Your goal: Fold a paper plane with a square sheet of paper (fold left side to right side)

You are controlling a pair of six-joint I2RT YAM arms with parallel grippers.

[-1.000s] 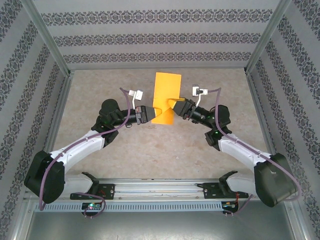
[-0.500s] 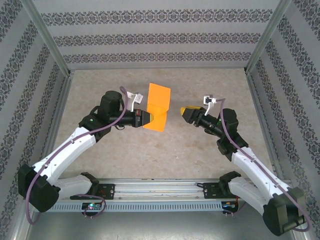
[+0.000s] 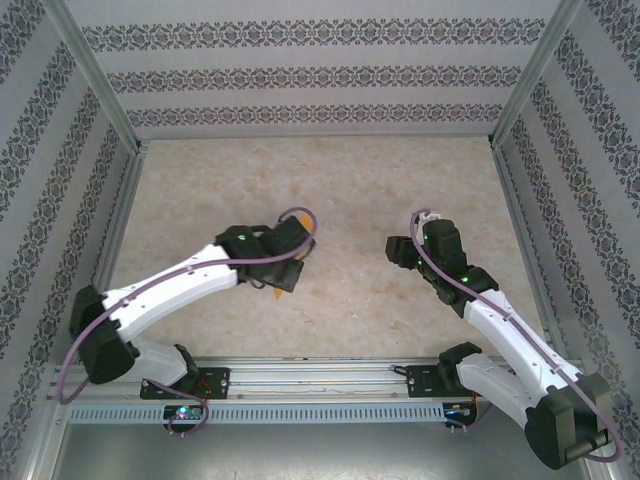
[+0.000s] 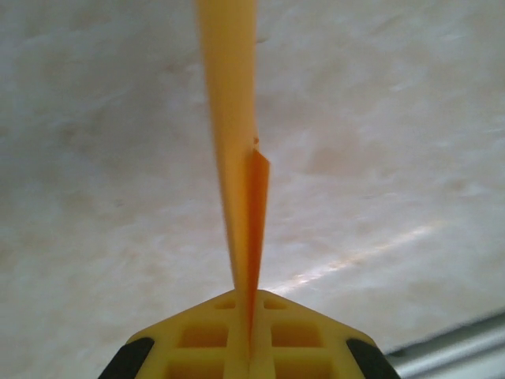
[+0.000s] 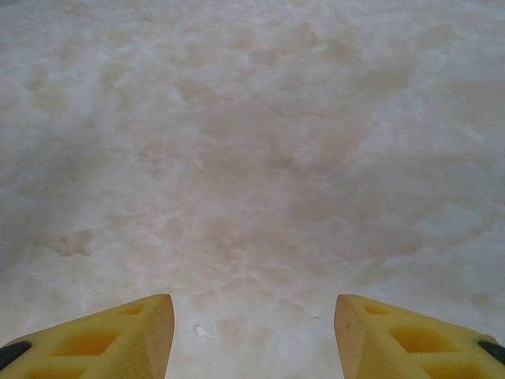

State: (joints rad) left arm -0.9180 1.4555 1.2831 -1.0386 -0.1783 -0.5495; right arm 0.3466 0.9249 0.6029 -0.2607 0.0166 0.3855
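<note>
The square sheet of paper (image 4: 237, 158) is bright orange and folded. In the left wrist view it stands edge-on, rising straight out of my left gripper (image 4: 251, 316), which is shut on its lower edge. From above, the left gripper (image 3: 285, 272) hangs over the table's middle, and its wrist hides most of the paper (image 3: 306, 247); only small orange bits peek out. My right gripper (image 3: 392, 250) sits to the right, apart from the paper. In the right wrist view the right gripper (image 5: 252, 304) is open, its yellow fingers (image 5: 150, 324) wide apart over bare table.
The table top (image 3: 330, 180) is a beige marbled surface, walled in by patterned panels and metal posts (image 3: 100, 90). A metal rail (image 3: 320, 378) runs along the near edge between the arm bases.
The right gripper opened wider and drew back to the right. The left arm swung the paper toward the near side and turned it edge-on.
</note>
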